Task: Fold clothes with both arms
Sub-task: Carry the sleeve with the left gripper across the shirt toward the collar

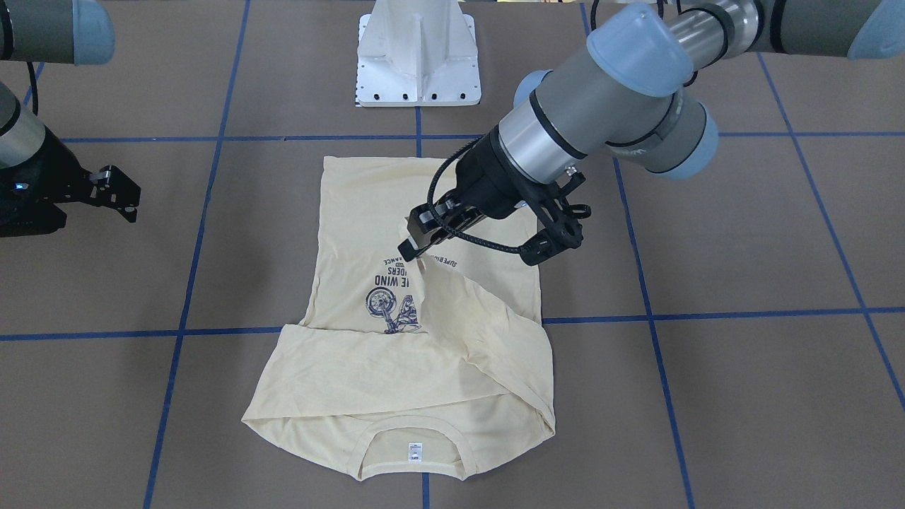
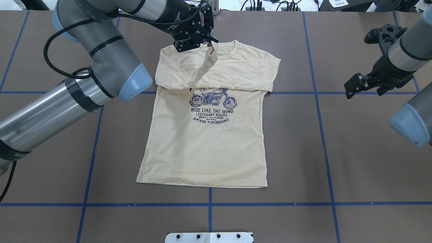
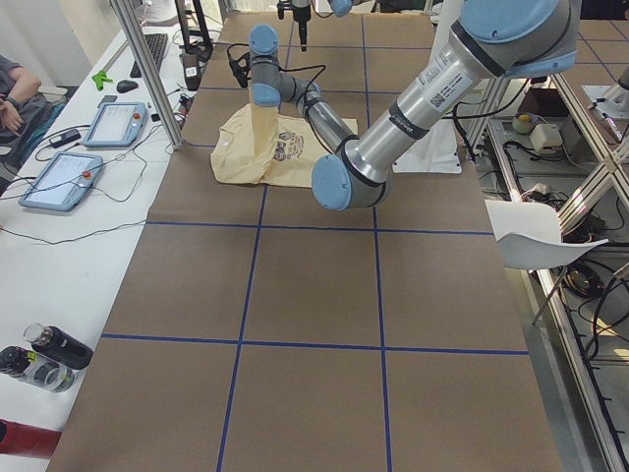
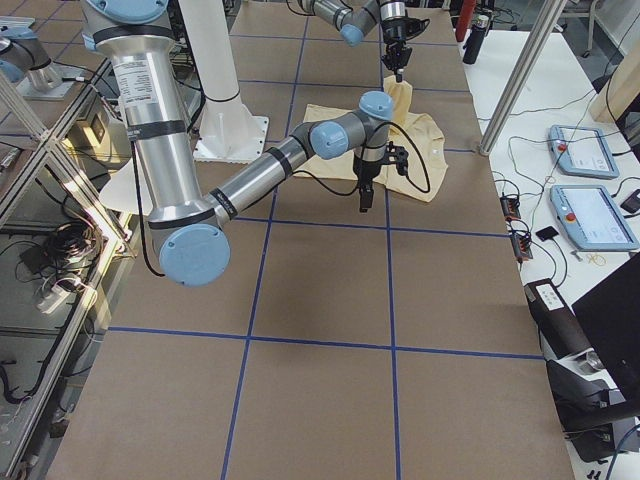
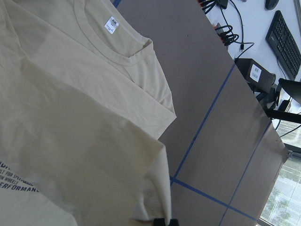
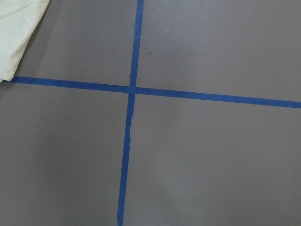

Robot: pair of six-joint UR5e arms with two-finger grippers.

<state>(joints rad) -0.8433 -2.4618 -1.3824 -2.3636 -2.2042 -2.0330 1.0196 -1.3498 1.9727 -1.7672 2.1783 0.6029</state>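
Note:
The cream-yellow T-shirt lies flat on the table with its navy motorcycle print up and the neck label at the far end from the robot. One sleeve lies folded across the chest. My left gripper is shut on the cuff of the other sleeve and holds it raised over the chest; it also shows in the front view. My right gripper is open and empty, off to the shirt's side over bare table. The right wrist view shows only a shirt corner.
The white pedestal base stands at the robot's side of the table. Blue tape lines grid the brown tabletop. A side bench holds tablets and bottles, beyond a metal post.

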